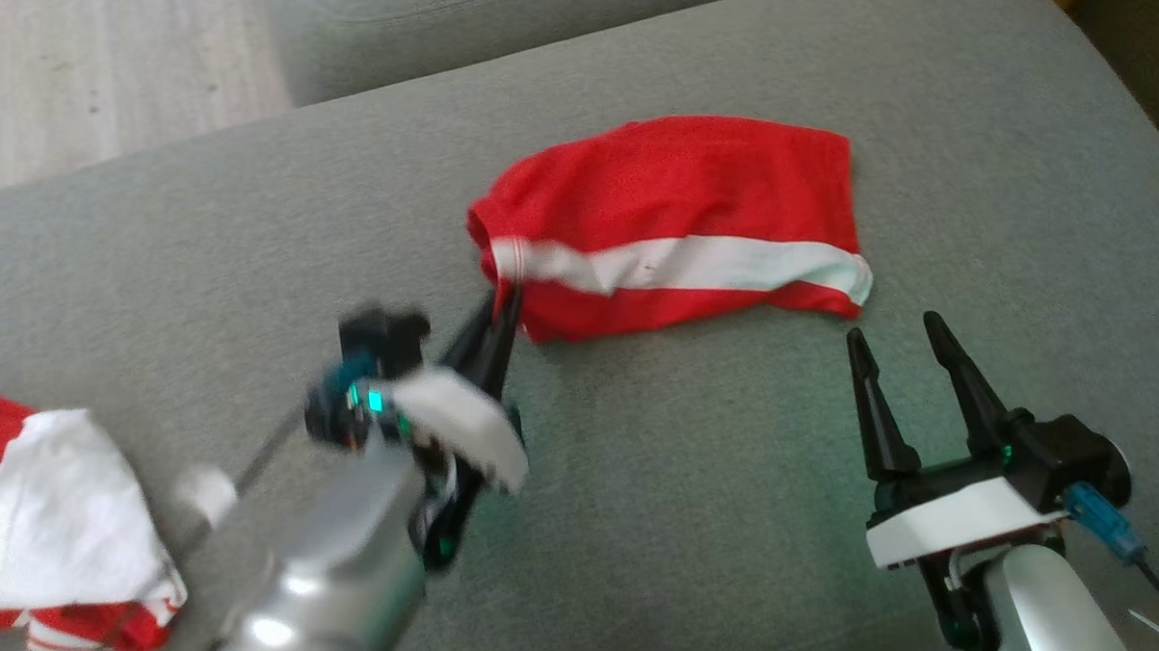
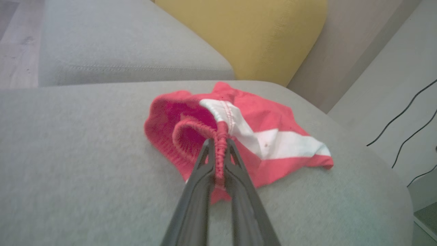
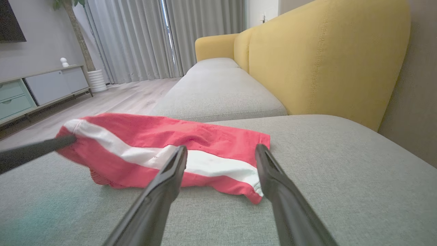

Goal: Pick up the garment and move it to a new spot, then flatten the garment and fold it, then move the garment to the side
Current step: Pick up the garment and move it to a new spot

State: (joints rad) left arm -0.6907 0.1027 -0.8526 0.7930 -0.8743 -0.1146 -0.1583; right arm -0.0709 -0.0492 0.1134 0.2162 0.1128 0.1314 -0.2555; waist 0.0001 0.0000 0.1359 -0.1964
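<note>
Bright, soft daylight, seemingly through curtains (image 3: 136, 37) upper left of my right wrist view. Shadows faint, no glare. My left gripper (image 1: 502, 299) motion-blurred in head view. Wrist-view edges bend, wide-angle.

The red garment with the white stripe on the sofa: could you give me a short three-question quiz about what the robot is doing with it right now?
1. True or false: the left gripper is shut on an edge of the red fabric garment with a white stripe.
2. Pick one: the right gripper is A) open and holding nothing, B) shut on the garment, C) gripping a yellow pillow.
3. Fill in: the garment lies on a fabric sofa cushion coloured ___.

Key: 1 true; 2 A; 3 grey.
</note>
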